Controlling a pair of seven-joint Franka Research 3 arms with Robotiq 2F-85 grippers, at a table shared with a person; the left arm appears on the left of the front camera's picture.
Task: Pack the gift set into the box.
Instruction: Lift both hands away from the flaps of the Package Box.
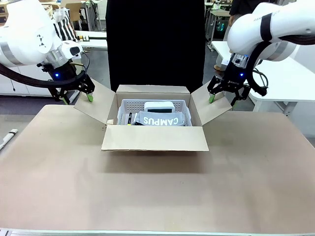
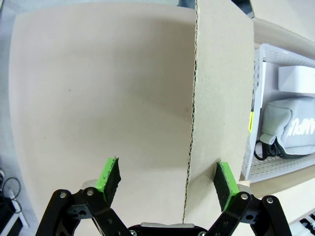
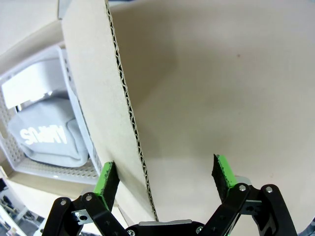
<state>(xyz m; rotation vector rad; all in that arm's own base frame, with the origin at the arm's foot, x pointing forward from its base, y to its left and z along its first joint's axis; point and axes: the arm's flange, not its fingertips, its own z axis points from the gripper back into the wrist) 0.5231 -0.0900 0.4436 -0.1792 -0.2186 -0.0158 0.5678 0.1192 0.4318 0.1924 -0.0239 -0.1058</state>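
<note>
The box (image 1: 155, 138) stands open at the middle of the table's far edge, all four flaps spread. Inside it sits a white slatted basket (image 1: 129, 103) holding the gift set (image 1: 162, 119), grey with white CAMPUS lettering and a white flat part behind. My left gripper (image 1: 77, 98) is open at the outer edge of the left flap (image 1: 98, 106). In the left wrist view the left flap's edge (image 2: 189, 147) runs between the green pads (image 2: 110, 178). My right gripper (image 1: 224, 98) is open at the right flap (image 1: 211, 106). That flap's edge (image 3: 133, 123) stands close to the left pad (image 3: 107, 178).
A person in black (image 1: 155, 44) stands at the far side, right behind the box. The brown table top (image 1: 157, 196) stretches wide in front of the box. White tables and cables lie beyond both arms.
</note>
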